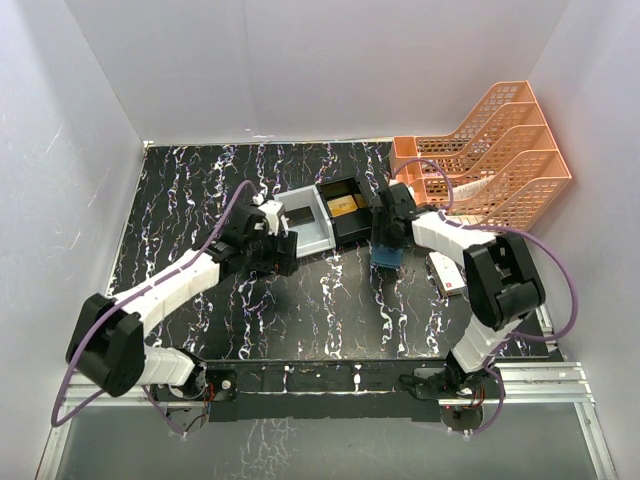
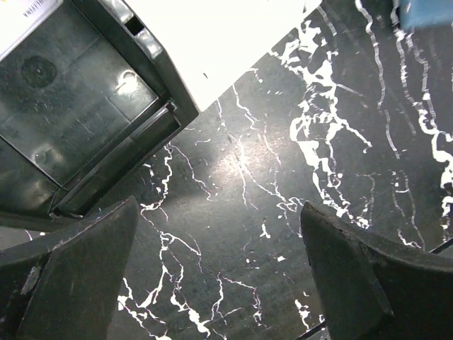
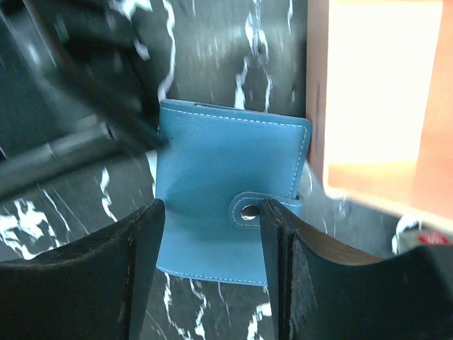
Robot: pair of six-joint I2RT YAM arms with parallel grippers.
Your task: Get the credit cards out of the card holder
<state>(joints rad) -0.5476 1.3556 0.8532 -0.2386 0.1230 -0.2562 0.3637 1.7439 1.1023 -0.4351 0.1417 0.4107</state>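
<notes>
Item 1, card holder: The blue card holder [image 3: 226, 163] lies flat on the black marble table [image 1: 330, 300]. It is closed, with its snap tab [image 3: 244, 205] fastened over the right edge. Seen from overhead it sits just in front of the right end of the tray [image 1: 312, 235]. The white box [image 1: 447, 272] is near on its right.

Item 2, right gripper: The right gripper [image 3: 212, 205] stands directly over the holder's face. Its jaws are about half apart, and the gap is narrower than the holder, so neither side edge lies between them. The right finger covers part of the tab. I cannot tell whether the tips touch the leather.

Item 3, left gripper: The left gripper [image 2: 219, 209] is over bare table with its jaws spread wide and nothing between them. The corner of the tray is close at its upper left.

Item 4, cards: 2 gold cards lie in the tray's black right-hand compartment. No card shows at any edge of the holder.

Item 5, clearances: The tray's dark wall crowds the holder's upper left corner. The orange rack [image 1: 500, 150] stands behind and to the right, right against the holder's upper right corner. Open marble runs along the holder's near edge and across the table's front centre between the 2 arms.
</notes>
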